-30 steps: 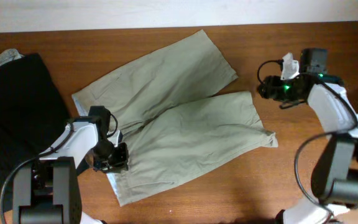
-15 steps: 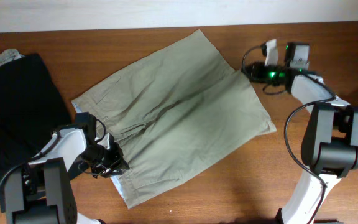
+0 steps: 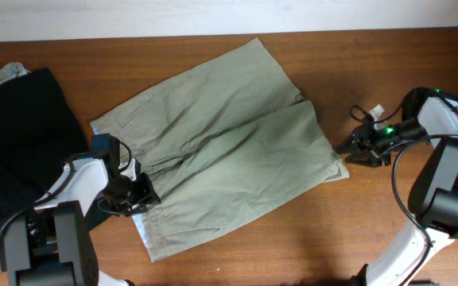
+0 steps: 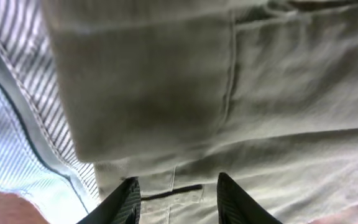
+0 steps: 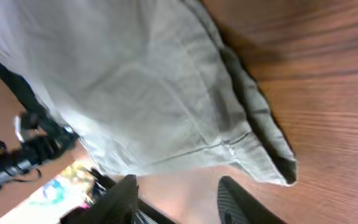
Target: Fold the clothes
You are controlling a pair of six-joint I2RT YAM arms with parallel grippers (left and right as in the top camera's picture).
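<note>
Khaki-green shorts (image 3: 221,143) lie spread across the middle of the wooden table (image 3: 388,238), with a gripper at each end.
A black garment (image 3: 22,135) lies at the left edge. Right of it, the left gripper (image 3: 140,197) sits on the waistband at the shorts' lower left, beside pale striped lining (image 4: 17,124), its fingers (image 4: 126,199) part open over the cloth. Both legs point right. Right gripper (image 3: 350,151) is just beside the leg hem (image 5: 260,124), part open and holding nothing.

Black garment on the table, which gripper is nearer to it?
Left. The left gripper sits at the shorts' waistband, just beside the black garment; the right gripper is beyond the shorts' far hem.
</note>
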